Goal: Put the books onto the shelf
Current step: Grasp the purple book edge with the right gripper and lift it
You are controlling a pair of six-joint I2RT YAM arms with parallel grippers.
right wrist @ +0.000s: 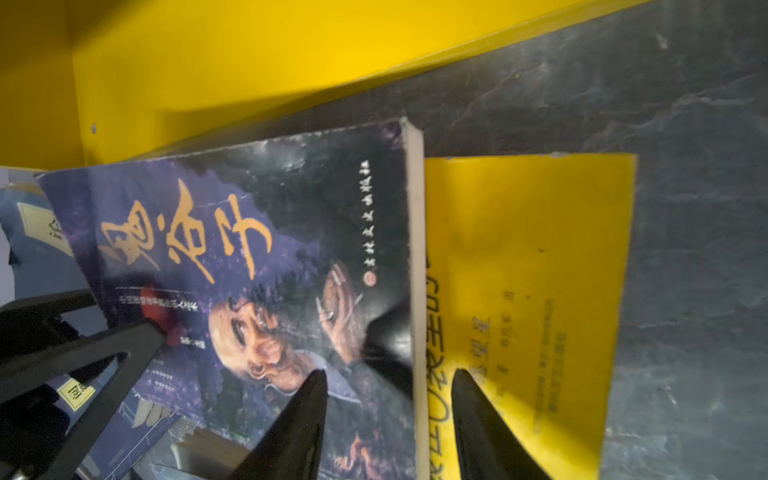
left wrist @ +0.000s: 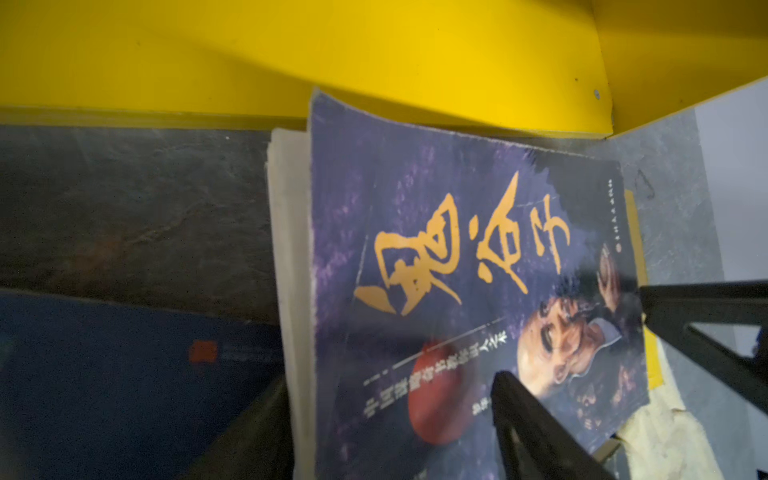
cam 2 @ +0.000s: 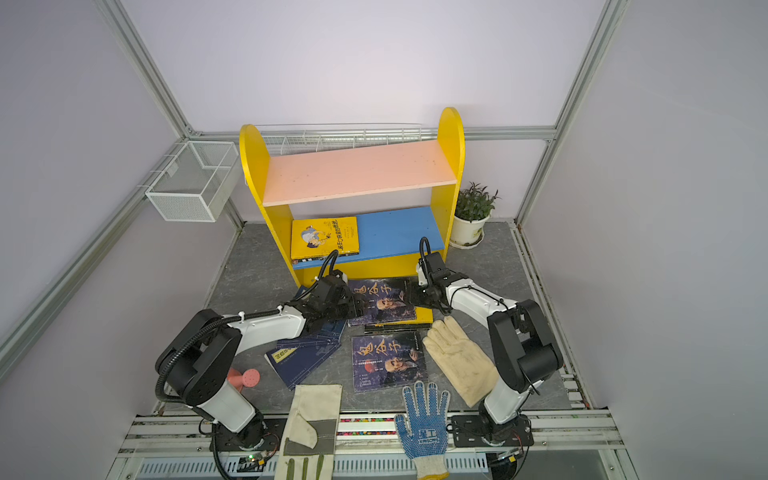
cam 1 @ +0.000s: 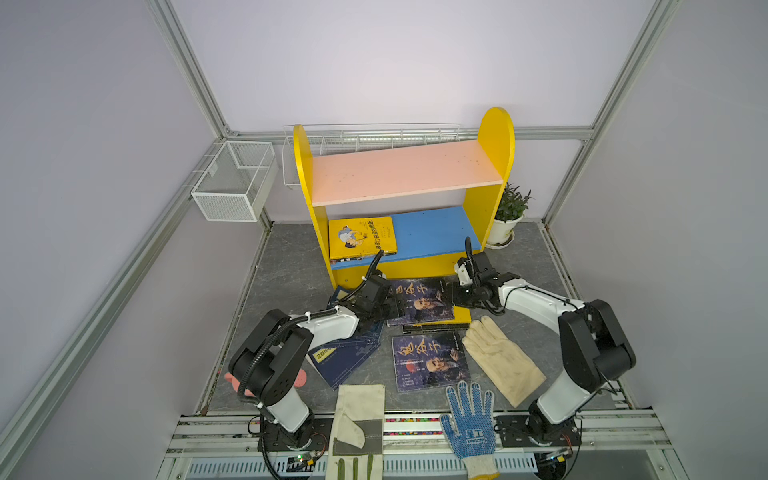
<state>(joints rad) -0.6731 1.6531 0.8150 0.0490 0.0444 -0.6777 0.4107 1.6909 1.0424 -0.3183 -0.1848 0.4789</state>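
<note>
- A dark grey, marble-veined worktop (cam 1: 291, 266) forms the floor of a booth with pale lilac walls (cam 1: 374, 62) and aluminium frame rails (cam 1: 199, 83).
- A white wire mesh basket (cam 1: 232, 183) hangs on the left wall. A potted green plant (cam 1: 509, 212) stands just beside the right panel of the shelf (cam 1: 496, 137).
- The shelf has yellow round-topped sides, a pink upper board and a blue lower board. It stands at the back, with a yellow cartoon-cover book (cam 1: 361, 237) lying flat on the left of the blue board.
- At the shelf's foot, a dark purple paperback (cam 1: 419, 301) is above the worktop, overlapping a thin yellow book (right wrist: 528, 270).
- A second purple paperback (cam 1: 428, 361) lies nearer the front, with fanned navy books (cam 1: 349, 357) to its left and a cream cloth glove (cam 1: 503, 361) to its right.
- Both purple covers read 鬼谷子 in orange brush characters; the smaller print is blurred.
- The left gripper (cam 1: 392, 309) sits at the dark purple paperback's left edge. One of its fingers (left wrist: 536, 432) lies over the cover; I cannot tell whether it clamps.
- The right gripper (cam 1: 457, 297) sits at the same book's right edge. Its fingers (right wrist: 299, 424) are partly apart, one over the purple cover and one over the thin yellow book, and they hold nothing.
</note>
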